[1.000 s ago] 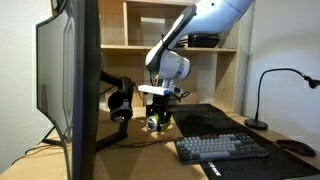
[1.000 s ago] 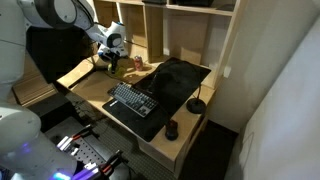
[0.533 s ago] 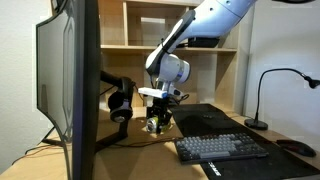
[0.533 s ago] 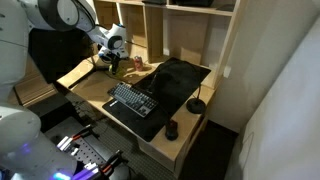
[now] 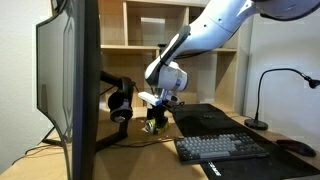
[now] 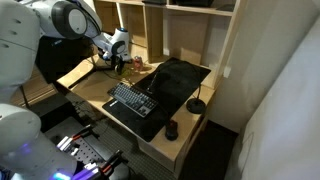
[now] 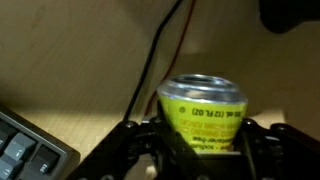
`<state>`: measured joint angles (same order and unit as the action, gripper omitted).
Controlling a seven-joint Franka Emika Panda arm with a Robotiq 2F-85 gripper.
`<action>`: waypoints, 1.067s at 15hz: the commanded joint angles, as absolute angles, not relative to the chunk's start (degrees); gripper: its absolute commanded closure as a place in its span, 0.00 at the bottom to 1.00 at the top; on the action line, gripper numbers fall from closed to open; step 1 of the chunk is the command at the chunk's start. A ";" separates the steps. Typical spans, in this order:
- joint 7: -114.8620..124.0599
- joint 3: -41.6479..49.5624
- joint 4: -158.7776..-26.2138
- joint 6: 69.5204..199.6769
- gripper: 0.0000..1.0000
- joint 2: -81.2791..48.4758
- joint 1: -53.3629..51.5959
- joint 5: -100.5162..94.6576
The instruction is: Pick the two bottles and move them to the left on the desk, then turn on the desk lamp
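The yellow-green can (image 7: 203, 112) shows in the wrist view, on its side between the dark fingers of my gripper (image 7: 200, 142), which is shut on it. In both exterior views the gripper (image 5: 155, 118) (image 6: 115, 62) holds it low over the light-wood desk (image 5: 150, 150), left of the black mat (image 6: 178, 82). A small reddish shape (image 6: 138, 64) just beside the gripper may be the other can; it is too small to be sure. The desk lamp (image 5: 262, 95) stands at the far right of the desk, its head dark.
A keyboard (image 5: 222, 148) (image 6: 130, 100) lies at the mat's front edge, with a mouse (image 6: 171, 130) nearby. A large monitor (image 5: 70, 80) blocks the left foreground. Black headphones (image 5: 120, 100) hang beside the gripper. A wooden shelf unit (image 5: 170, 30) rises behind, and cables cross the desk (image 7: 150, 70).
The arm's upper links have swung and the wrist has tilted slightly. The gripper stays in nearly the same spot with the yellow-green can still in it.
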<state>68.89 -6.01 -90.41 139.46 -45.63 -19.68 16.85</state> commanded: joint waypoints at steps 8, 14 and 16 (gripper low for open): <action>72.81 -4.81 -87.80 144.31 0.73 -48.83 -20.78 15.06; 75.61 -5.05 -88.09 139.53 0.03 -46.88 -20.53 13.95; 75.54 -5.49 -88.28 137.74 0.00 -45.38 -20.25 14.02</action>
<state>74.75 -5.29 -88.32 141.27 -47.57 -20.31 14.41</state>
